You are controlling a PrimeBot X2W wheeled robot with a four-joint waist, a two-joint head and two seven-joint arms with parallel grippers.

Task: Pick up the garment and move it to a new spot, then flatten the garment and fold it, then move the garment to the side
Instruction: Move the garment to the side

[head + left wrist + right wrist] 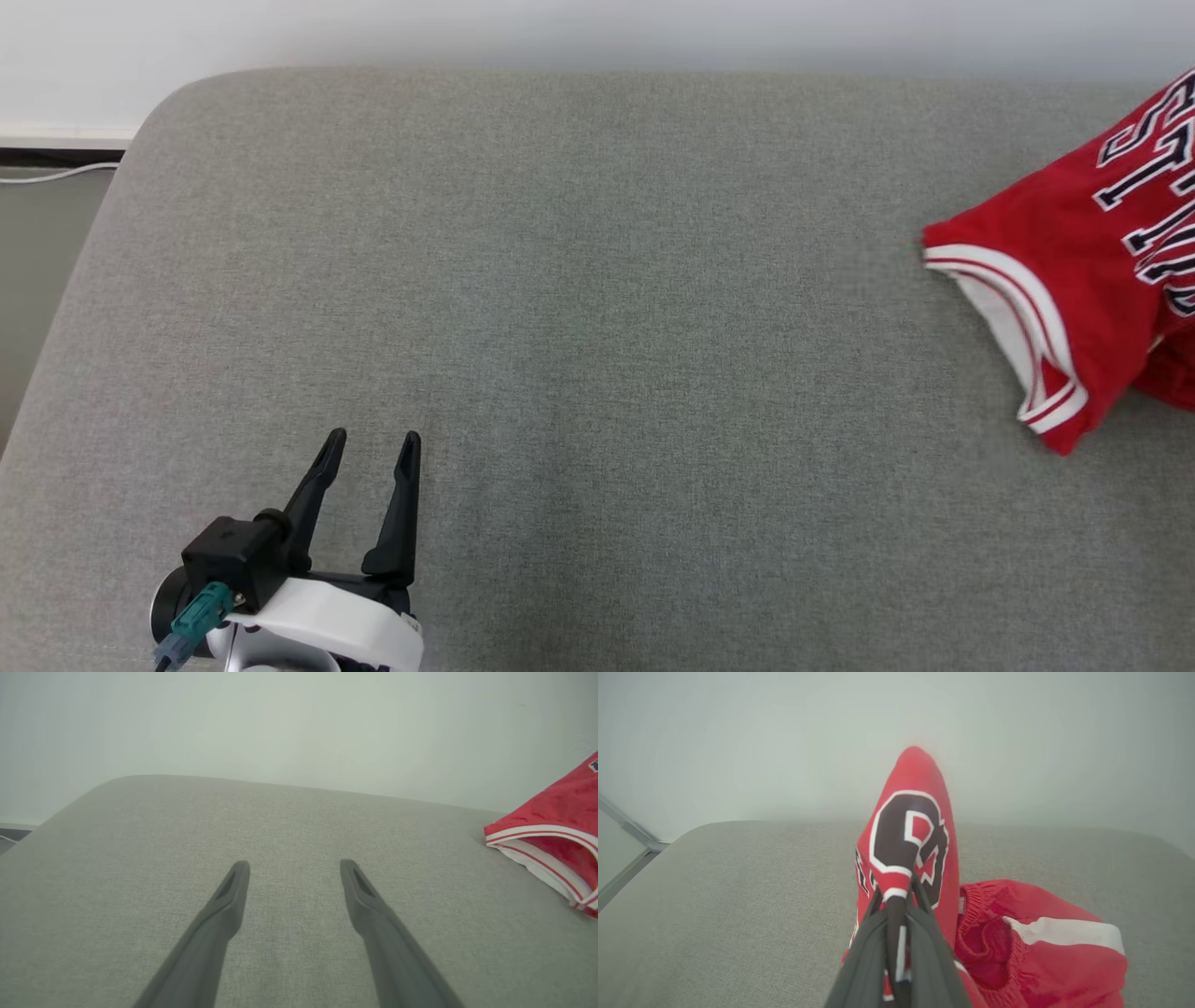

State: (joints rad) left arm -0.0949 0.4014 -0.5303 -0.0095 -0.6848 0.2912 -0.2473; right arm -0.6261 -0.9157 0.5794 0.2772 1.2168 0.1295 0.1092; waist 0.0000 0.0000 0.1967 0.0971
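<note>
The garment (1074, 271), red sportswear with white-and-red striped trim, sits at the far right of the grey upholstered surface (597, 280), partly cut off by the edge of the head view. Part of it is bunched on the fabric and part is drawn up into a peak. My right gripper (899, 896) is clamped on a fold of it. In the right wrist view the cloth rises straight out from between my two fingers, and a gathered band and a white stripe lie slumped just to one side. I judge this is the pick-up, with the pinch taken on a raised fold so the rest can hang free when I carry it toward the open middle. My left gripper (373, 439) hovers low at the near left, well apart from the garment, its fingers spread with nothing between them. My guess is that it waits there so the middle is free for laying the cloth out. As for writing, there are dark navy block letters outlined in white. In the head view I make out what looks like an S and a T, with the rest running out of frame. The wrist view shows one large rounded character, creased, perhaps an O or a zero. I can read no brand label.
</note>
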